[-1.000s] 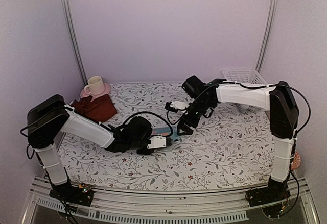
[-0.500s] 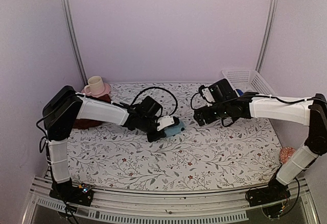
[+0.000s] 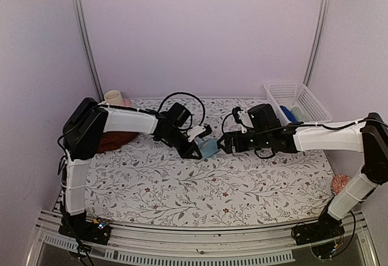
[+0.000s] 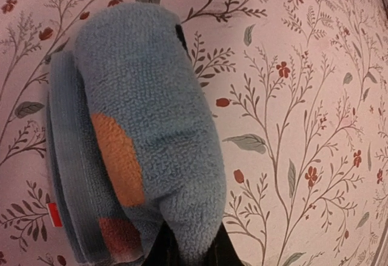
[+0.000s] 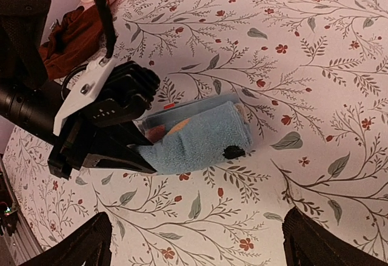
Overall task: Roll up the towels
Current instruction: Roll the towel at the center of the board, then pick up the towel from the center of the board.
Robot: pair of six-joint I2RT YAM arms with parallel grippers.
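Observation:
The small light-blue towel (image 3: 210, 148) lies mid-table, partly rolled, with orange and red patches (image 4: 115, 163) on its inner fold. My left gripper (image 3: 195, 149) is shut on the near end of the towel's roll, and its dark fingers pinch the cloth at the bottom of the left wrist view (image 4: 189, 251). My right gripper (image 3: 224, 143) hovers just right of the towel, wide open, its fingertips (image 5: 79, 242) apart from the roll (image 5: 200, 136). The dark maroon towel (image 3: 114, 140) lies bunched at the far left, partly hidden behind my left arm (image 5: 70, 42).
A cream cup on a pink saucer (image 3: 113, 98) stands at the back left. A white basket (image 3: 297, 102) with blue items sits at the back right. A small orange-pink object (image 3: 339, 183) lies at the right edge. The cover is a floral cloth (image 3: 200, 193).
My left arm has carried the blue towel from the front centre toward the back and right. My right gripper has swung round and come in close to the towel from the right.

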